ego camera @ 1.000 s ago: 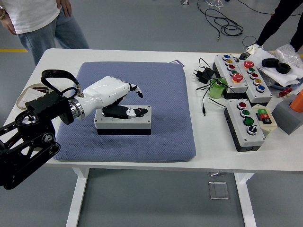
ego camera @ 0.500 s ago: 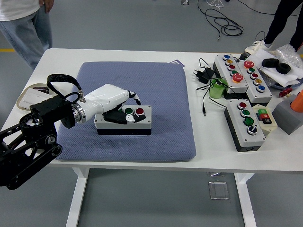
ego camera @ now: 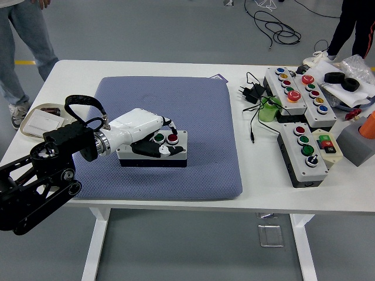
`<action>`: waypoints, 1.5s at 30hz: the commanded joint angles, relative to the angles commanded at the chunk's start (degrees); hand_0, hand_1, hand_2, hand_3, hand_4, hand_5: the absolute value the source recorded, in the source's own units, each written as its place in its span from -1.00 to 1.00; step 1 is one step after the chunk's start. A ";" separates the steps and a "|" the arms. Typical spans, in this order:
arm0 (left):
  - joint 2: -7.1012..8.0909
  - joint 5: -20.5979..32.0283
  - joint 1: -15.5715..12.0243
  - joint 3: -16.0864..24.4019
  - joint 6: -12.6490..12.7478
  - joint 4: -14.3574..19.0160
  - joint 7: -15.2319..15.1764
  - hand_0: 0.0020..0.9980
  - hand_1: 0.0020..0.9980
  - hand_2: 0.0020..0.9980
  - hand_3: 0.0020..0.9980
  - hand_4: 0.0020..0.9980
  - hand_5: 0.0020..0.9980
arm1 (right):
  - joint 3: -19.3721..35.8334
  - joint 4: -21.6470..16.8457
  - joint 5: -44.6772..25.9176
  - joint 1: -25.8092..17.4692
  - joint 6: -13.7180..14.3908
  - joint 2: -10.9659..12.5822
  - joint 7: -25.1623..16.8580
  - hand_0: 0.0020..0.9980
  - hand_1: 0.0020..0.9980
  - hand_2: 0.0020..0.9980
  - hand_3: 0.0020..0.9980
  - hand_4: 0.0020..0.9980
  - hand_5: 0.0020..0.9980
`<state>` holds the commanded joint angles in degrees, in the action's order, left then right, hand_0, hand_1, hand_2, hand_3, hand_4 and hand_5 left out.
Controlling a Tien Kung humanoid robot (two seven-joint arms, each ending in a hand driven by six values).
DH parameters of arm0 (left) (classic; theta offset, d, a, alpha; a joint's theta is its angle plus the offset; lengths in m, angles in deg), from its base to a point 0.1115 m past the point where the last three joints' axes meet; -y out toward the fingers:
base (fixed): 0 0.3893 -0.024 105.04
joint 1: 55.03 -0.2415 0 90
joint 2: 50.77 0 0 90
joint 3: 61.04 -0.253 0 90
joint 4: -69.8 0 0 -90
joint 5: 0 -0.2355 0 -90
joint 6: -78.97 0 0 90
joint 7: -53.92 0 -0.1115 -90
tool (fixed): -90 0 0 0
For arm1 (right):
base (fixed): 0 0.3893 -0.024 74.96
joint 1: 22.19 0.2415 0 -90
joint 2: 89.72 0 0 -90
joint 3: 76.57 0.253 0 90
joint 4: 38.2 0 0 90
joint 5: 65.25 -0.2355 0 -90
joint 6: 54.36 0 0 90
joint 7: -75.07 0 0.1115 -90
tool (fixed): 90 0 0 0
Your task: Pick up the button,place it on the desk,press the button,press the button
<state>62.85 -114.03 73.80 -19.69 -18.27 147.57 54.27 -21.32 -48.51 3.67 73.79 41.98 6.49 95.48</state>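
A grey button box [ego camera: 177, 154] with a green button [ego camera: 159, 138] and a red button [ego camera: 173, 138] lies on a blue mat [ego camera: 193, 99] on the white table [ego camera: 146, 67]. My left hand [ego camera: 165, 136], white with black fingertips, reaches in from the left and sits over the box's left half. Its fingers are curled by the buttons and the thumb lies along the top front edge, but it does not clasp the box. The box rests flat on the mat. Both buttons show uncovered.
Two larger button panels [ego camera: 296, 88] [ego camera: 304, 153] stand at the right, with a charger and cables [ego camera: 252, 93] beside them. A tray [ego camera: 41, 120] lies at the left edge. A person's legs [ego camera: 23, 35] show at the top left, another's [ego camera: 351, 23] at the top right.
My left hand has lowered onto the box. The thumb has slid off the buttons to the front edge. The person at top left has stepped left.
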 joint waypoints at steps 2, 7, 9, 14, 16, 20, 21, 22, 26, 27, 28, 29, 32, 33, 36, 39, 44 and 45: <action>-0.11 0.07 0.00 -0.13 0.04 -0.54 -0.03 -0.93 -1.00 -0.89 0.43 0.60 1.00 | -0.05 0.00 -0.03 -0.01 0.00 0.00 0.00 0.26 0.10 0.25 0.14 -0.39 -0.49; -0.32 -0.01 0.10 -0.63 -0.04 -1.66 -0.03 -0.93 -1.00 -0.88 0.43 0.59 1.00 | -0.05 0.00 -0.08 -0.04 0.03 -0.01 0.01 0.26 0.10 0.24 0.14 -0.39 -0.49; -0.36 -0.01 0.02 -0.67 -0.07 -1.97 -0.02 -0.93 -1.00 -0.88 0.43 0.59 1.00 | -0.07 0.00 0.07 -0.02 -0.03 0.00 0.02 0.26 0.10 0.24 0.14 -0.39 -0.49; -0.22 0.48 -0.07 -1.97 -0.11 -2.25 0.03 -0.93 -1.00 -0.88 0.43 0.59 1.00 | -0.10 0.00 -0.22 -0.08 0.10 -0.02 -0.03 0.26 0.10 0.24 0.14 -0.39 -0.49; -0.29 0.68 -0.17 -2.65 -0.19 -2.63 0.09 -0.93 -1.00 -0.88 0.43 0.59 1.00 | -0.02 0.00 -0.22 -0.09 0.13 -0.04 -0.03 0.26 0.10 0.24 0.14 -0.39 -0.49; -0.42 0.91 -0.27 -3.55 -0.24 -3.34 0.15 -0.92 -1.00 -0.88 0.43 0.58 1.00 | 0.18 0.00 0.10 -0.10 0.06 -0.07 0.03 0.26 0.10 0.24 0.14 -0.39 -0.49; -0.43 0.91 -0.28 -3.59 -0.25 -3.37 0.16 -0.92 -1.00 -0.88 0.43 0.58 1.00 | 0.19 0.00 0.11 -0.11 0.06 -0.07 0.03 0.26 0.10 0.24 0.14 -0.39 -0.49; -0.36 0.99 -0.25 -3.57 -0.18 -3.24 0.20 -0.92 -1.00 -0.88 0.43 0.58 1.00 | 0.17 0.00 0.12 -0.12 0.04 -0.06 0.03 0.26 0.10 0.24 0.14 -0.39 -0.49; -0.17 0.94 -0.36 -2.64 0.28 -2.48 0.27 -0.93 -1.00 -0.88 0.43 0.58 1.00 | 0.05 0.00 0.02 -0.14 0.04 -0.06 0.02 0.26 0.10 0.24 0.14 -0.39 -0.49; -0.03 0.74 -0.53 -1.71 0.68 -1.82 0.40 -0.93 -1.00 -0.88 0.43 0.58 1.00 | 0.04 0.00 -0.02 -0.14 0.06 -0.06 0.02 0.26 0.10 0.24 0.14 -0.39 -0.49; 0.04 0.64 -0.62 -1.20 0.88 -1.50 0.47 -0.93 -1.00 -0.88 0.43 0.58 1.00 | 0.04 0.00 -0.03 -0.14 0.06 -0.06 0.02 0.26 0.10 0.24 0.14 -0.39 -0.49; 0.13 0.43 -0.74 -0.90 1.11 -1.23 0.67 -0.93 -1.00 -0.88 0.43 0.58 1.00 | 0.03 0.00 -0.05 -0.15 0.07 -0.06 0.00 0.26 0.10 0.24 0.14 -0.39 -0.49; 0.69 -0.64 -1.42 4.68 1.62 2.68 4.23 -0.91 -0.96 -0.80 0.67 0.60 1.00 | 0.10 0.00 -0.06 -0.16 0.11 -0.07 -0.04 0.26 0.10 0.24 0.14 -0.39 -0.49; 0.83 -0.20 -1.51 5.81 2.05 3.46 5.05 -0.91 -0.96 -0.80 0.67 0.60 1.00 | 0.12 0.00 -0.05 -0.15 0.10 -0.07 -0.05 0.26 0.10 0.24 0.14 -0.39 -0.49; 1.33 3.53 -1.72 11.15 5.13 5.61 8.29 -0.91 -0.96 -0.80 0.67 0.60 1.00 | 0.06 0.00 -0.13 -0.14 0.10 -0.04 -0.07 0.26 0.10 0.24 0.14 -0.39 -0.49; 1.41 7.93 -2.00 14.33 8.28 5.35 9.04 -0.80 -0.54 -0.40 0.86 0.58 1.00 | 0.05 0.00 -0.07 -0.13 0.05 -0.02 -0.05 0.26 0.09 0.24 0.14 -0.39 -0.50; 1.54 17.78 -2.90 19.15 15.08 3.18 7.62 -0.26 0.05 0.31 0.92 0.57 1.00 | -0.07 0.00 -0.17 -0.17 0.03 0.01 -0.04 0.26 0.09 0.24 0.14 -0.39 -0.50; 1.60 20.01 -3.16 19.87 16.78 1.84 6.29 -0.26 0.05 0.31 0.92 0.57 1.00 | -0.06 0.00 -0.17 -0.19 0.03 0.01 -0.03 0.26 0.09 0.24 0.14 -0.39 -0.50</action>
<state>64.46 -94.02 70.64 0.18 -1.50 149.42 60.56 -21.39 -48.51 3.50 73.60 42.00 6.50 95.44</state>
